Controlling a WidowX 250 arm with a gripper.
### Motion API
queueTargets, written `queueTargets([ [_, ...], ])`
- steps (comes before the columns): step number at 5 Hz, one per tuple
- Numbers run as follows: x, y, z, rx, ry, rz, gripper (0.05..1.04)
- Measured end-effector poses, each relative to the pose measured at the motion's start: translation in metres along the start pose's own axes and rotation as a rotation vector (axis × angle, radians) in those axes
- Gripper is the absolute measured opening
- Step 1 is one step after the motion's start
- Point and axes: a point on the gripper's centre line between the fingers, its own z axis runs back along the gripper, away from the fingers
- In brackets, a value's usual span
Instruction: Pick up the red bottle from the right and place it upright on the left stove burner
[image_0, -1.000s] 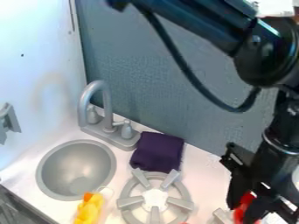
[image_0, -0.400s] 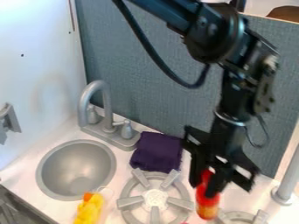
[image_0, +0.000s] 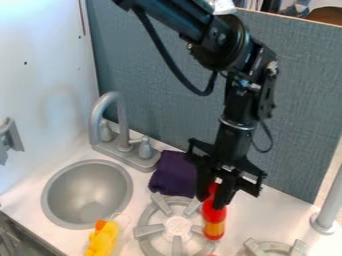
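The black gripper (image_0: 215, 198) hangs over the right side of the left stove burner, shut on the upper part of a red bottle (image_0: 214, 218). The bottle is upright, with a yellow-orange band near its bottom, and its top is partly hidden between the fingers. Behind the burner (image_0: 150, 229), just left of the gripper, lies a folded dark purple cloth (image_0: 174, 175).
A grey sink (image_0: 87, 195) with a faucet (image_0: 112, 120) stands at the left. A yellow toy (image_0: 101, 240) with an orange tip lies at the front edge. Another burner (image_0: 274, 246) and a grey post (image_0: 327, 215) are at the right.
The arm and gripper have moved left from the right edge, carrying the red bottle with them to the left burner's right side. The cloth and yellow toy have stayed put.
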Motion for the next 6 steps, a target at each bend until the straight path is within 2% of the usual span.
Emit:
queueTargets([
  [2,0.006,0.028,-0.009,-0.021,0.075,0.096,0.336],
  [4,0.006,0.047,-0.008,-0.047,0.088,0.158,0.336],
  [6,0.024,0.057,-0.026,-0.087,0.16,0.183,0.336],
])
